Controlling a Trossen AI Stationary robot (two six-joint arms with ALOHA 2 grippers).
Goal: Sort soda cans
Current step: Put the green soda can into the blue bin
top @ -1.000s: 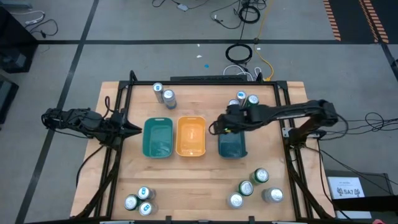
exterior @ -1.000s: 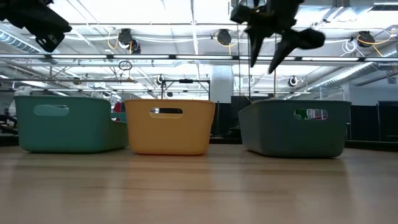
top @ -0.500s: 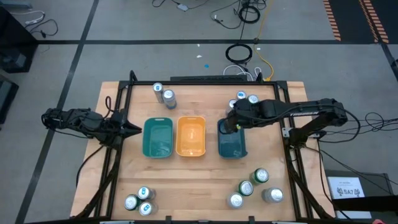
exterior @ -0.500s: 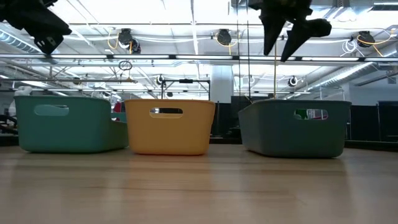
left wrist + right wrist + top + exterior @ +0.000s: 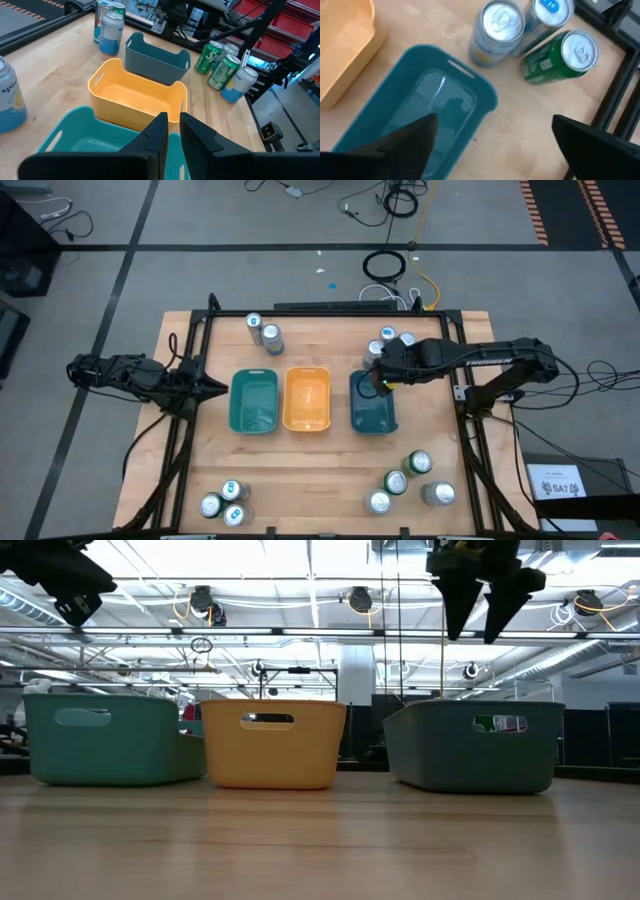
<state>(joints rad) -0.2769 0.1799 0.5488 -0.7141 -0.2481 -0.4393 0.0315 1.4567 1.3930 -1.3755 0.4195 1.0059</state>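
Above the dark tray's twelve-o'clock end, your right gripper hangs, fingers wide and empty; your left gripper waits at the worktop's nine o'clock, fingers nearly closed, empty.

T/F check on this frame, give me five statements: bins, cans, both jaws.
1. The right gripper hangs over the dark-green bin with jaws spread wide. True.
2. The right gripper holds a green can. False: nothing is between its jaws; the green can stands on the table beyond the bin's end.
3. The yellow bin sits between the teal bin and the dark-green bin. True.
4. The left gripper is reaching into the yellow bin. False: it waits at the table's left edge beside the teal bin, jaws shut.
5. The dark-green bin has several cans in it. False: the right wrist view shows none inside.
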